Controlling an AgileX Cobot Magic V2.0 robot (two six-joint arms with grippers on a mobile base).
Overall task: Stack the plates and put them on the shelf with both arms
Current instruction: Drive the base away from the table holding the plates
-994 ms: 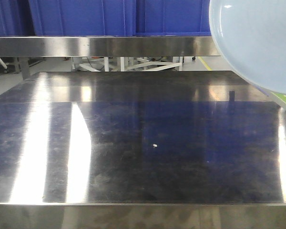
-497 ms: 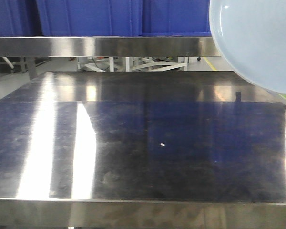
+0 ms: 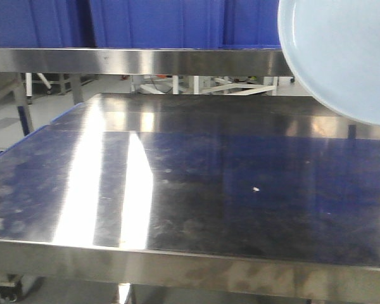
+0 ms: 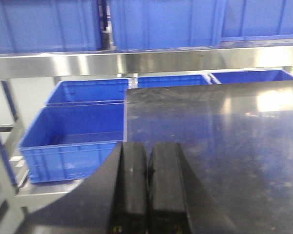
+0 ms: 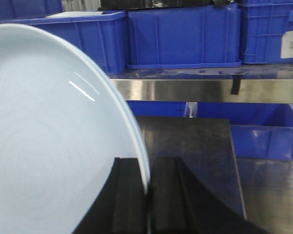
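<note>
Firstly, surface: a reflective steel tabletop [image 3: 209, 209] is seen, streaked with glare, with a white speck [image 3: 256, 189] lying on it.
Room: a shelf [image 3: 145, 61] rail is seen beyond the tabletop, with blue crates [image 3: 158, 22] ranged on it.
Task item: a pale plate [image 3: 348, 57] is held tilted at upper right, hiding the rail's end.
Right arm: the right gripper [image 5: 149, 204] is clamped on the plate's rim.
Left arm: the left gripper [image 4: 147, 195] is pressed together, with nothing held.
Change: compared with half a second ago, the tabletop and speck are shifted rightward in the front view; the plate is unmoved in frame.
</note>
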